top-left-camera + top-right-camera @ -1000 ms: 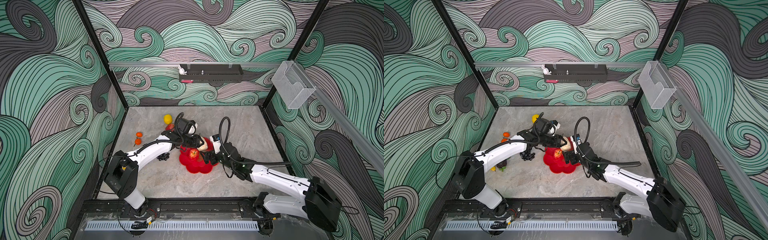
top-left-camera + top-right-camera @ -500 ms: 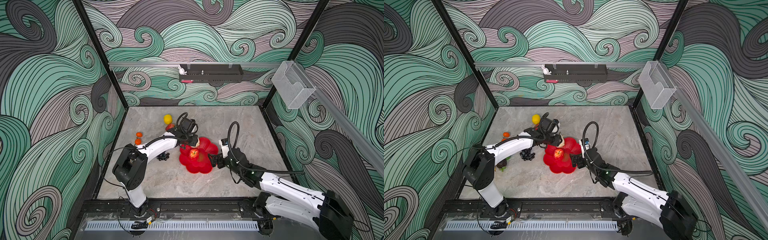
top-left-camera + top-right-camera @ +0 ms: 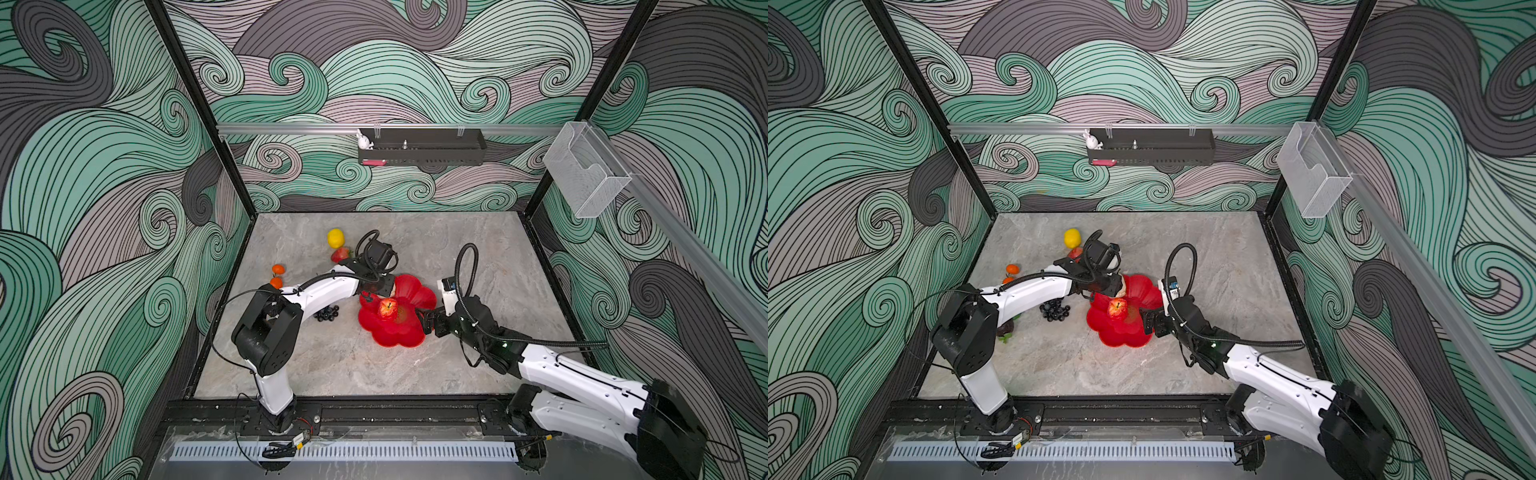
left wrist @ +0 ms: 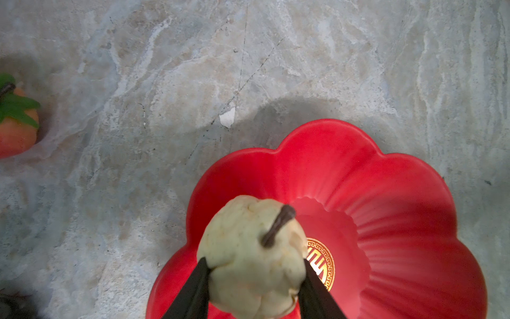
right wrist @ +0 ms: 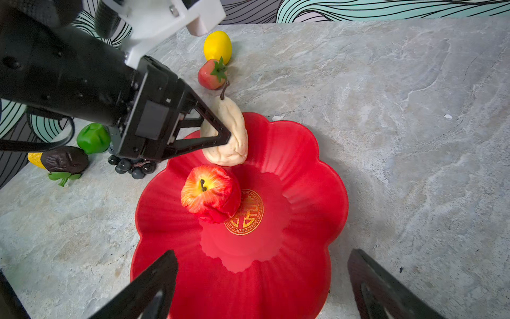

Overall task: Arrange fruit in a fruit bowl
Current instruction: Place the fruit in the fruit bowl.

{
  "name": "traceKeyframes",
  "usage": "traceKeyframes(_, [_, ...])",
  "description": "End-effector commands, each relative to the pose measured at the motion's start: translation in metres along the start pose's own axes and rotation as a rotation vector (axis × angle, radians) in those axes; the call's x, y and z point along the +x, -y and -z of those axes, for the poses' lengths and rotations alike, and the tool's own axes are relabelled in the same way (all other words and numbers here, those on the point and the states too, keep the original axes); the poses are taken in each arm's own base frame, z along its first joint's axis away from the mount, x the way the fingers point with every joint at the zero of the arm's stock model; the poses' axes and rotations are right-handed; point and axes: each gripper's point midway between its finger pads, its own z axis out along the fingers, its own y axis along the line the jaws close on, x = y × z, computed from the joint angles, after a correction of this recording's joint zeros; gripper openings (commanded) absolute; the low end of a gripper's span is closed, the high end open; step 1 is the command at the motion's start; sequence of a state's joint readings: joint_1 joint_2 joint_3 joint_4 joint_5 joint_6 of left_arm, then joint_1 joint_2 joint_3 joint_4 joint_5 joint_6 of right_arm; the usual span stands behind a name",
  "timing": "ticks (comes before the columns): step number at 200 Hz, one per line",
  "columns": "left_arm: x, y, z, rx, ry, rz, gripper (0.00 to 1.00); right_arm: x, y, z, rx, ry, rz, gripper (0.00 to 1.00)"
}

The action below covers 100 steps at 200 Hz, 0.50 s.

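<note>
L gripper (image 4: 255, 273) clamps pear (image 5: 234, 138) over bowl (image 5: 303, 165) (apple (image 5: 209, 193) inside), R gripper (image 5: 263, 255) agape, empty

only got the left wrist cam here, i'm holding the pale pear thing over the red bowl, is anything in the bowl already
observer: yes, a red apple sits in the fruit bowl, just beside its gold centre mark.
operator: how close is my pear to it
observer: the pear hangs in the left gripper right next to the apple, on the apple's back-wall side; i can't tell if they touch.
operator: where's the right gripper
observer: the right gripper is open and empty, at the rim roughly across the bowl from the pear.
</note>
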<state>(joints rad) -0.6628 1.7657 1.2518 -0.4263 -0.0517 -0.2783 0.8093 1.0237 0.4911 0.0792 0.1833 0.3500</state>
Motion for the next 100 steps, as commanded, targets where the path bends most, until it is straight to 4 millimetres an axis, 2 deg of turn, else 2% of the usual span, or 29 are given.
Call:
traceKeyframes(1, [0.013, 0.007, -0.005, 0.009, -0.039, -0.006, 0.43, -0.002, 0.001, -0.002, 0.001, 0.004, -0.011, 0.97])
traceKeyframes(60, [0.018, 0.028, -0.015, 0.049, -0.057, -0.044, 0.43, 0.0, 0.002, -0.003, 0.009, 0.001, -0.01, 0.97])
traceKeyframes(100, [0.02, 0.024, -0.022, -0.001, -0.06, -0.085, 0.44, 0.0, 0.003, -0.003, 0.01, 0.002, -0.011, 0.97])
